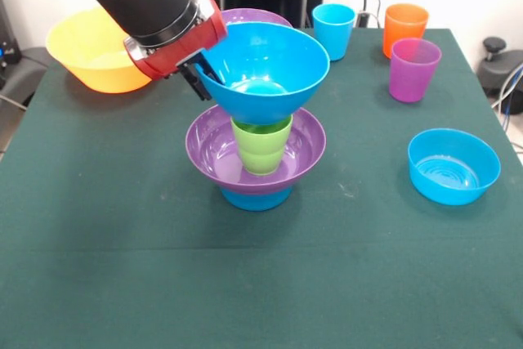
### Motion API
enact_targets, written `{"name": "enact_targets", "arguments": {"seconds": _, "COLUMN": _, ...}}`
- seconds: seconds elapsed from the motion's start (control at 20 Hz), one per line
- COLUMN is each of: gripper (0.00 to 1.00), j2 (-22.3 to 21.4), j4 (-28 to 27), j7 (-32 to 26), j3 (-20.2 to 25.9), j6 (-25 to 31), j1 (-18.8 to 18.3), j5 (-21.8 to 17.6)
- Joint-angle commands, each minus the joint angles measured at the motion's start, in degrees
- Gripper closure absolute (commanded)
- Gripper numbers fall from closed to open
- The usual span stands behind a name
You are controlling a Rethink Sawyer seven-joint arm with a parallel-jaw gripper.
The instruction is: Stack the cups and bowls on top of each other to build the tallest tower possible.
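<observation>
The tower stands mid-table: a small blue bowl (pixel 255 198) lowest, a wide purple bowl (pixel 221 149) on it, and a lime green cup (pixel 261 149) upright inside the purple bowl. A large blue bowl (pixel 270 67) sits tilted on or just above the green cup. My gripper (pixel 200 78) is shut on the large blue bowl's left rim. A large yellow bowl (pixel 94 51) lies far left, and a second purple bowl (pixel 257 15) shows behind the blue one. Light blue (pixel 333 30), orange (pixel 405 26) and translucent purple (pixel 414 69) cups stand at the far right.
Another small blue bowl (pixel 453 165) sits alone at the right side of the green tablecloth (pixel 122 267). The arm comes down from the upper left over the yellow bowl. Cables and a black chair base lie beyond the table's right edge.
</observation>
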Motion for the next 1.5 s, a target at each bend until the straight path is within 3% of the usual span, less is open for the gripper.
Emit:
{"name": "enact_targets", "arguments": {"seconds": 0.05, "gripper": 1.0, "j2": 1.3, "j4": -3.6, "j7": -21.4, "j3": -0.8, "j6": 0.9, "j1": 1.4, "j5": -3.6}}
{"name": "enact_targets", "arguments": {"seconds": 1.5, "gripper": 1.0, "j2": 3.5, "j4": -0.4, "j7": -15.4, "j3": -1.0, "j6": -6.3, "j1": 2.1, "j5": -3.1}}
